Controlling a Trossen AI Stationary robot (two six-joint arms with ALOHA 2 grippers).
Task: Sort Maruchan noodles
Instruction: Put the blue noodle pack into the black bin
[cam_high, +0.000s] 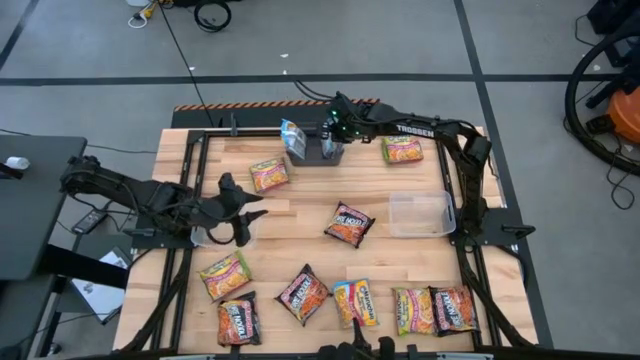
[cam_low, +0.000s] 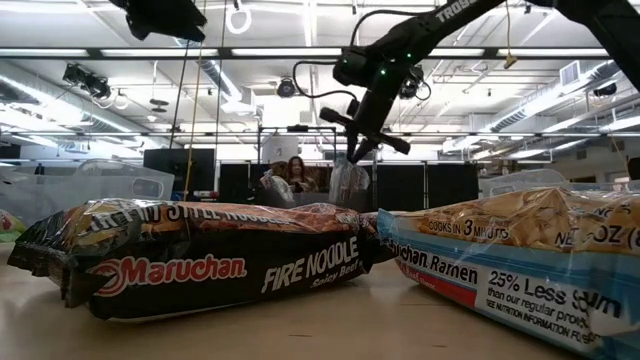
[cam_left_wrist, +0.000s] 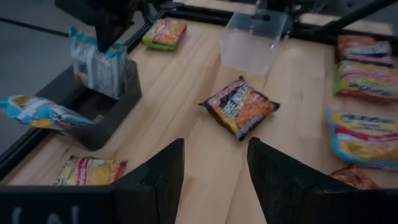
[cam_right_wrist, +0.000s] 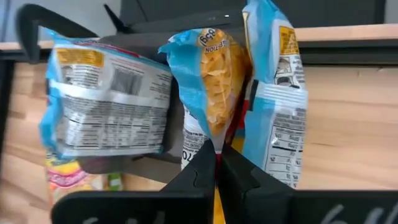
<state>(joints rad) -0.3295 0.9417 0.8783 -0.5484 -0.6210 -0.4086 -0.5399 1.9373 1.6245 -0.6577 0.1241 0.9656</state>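
Maruchan packets lie flat across the table: a black one (cam_high: 348, 224) in the middle, green ones (cam_high: 402, 150) (cam_high: 268, 174) toward the far edge, and a row along the near edge (cam_high: 355, 302). Blue packets (cam_left_wrist: 37, 112) stand and lean in the dark grey bin (cam_high: 330, 152) at the far edge. My right gripper (cam_high: 330, 130) (cam_right_wrist: 217, 167) hovers over that bin, shut on a blue packet (cam_left_wrist: 99, 65). My left gripper (cam_left_wrist: 214, 177) is open and touches nothing, above the table's left half over a clear tub (cam_high: 212, 236). My right gripper pinches the blue packet by its crimped end seam (cam_right_wrist: 214, 146) between its two shut fingers, coming from above and pointing down. The packet (cam_low: 348, 180) hangs upright below the fingers. Its lower end sits in the dark grey bin between two other blue packets.
A second clear tub (cam_high: 420, 213) stands at the table's right. A black frame runs along the table's edges (cam_high: 200, 140). Close to the low camera lie a black packet (cam_low: 200, 265) and a blue one (cam_low: 520, 260). Bare wood shows around the middle black packet.
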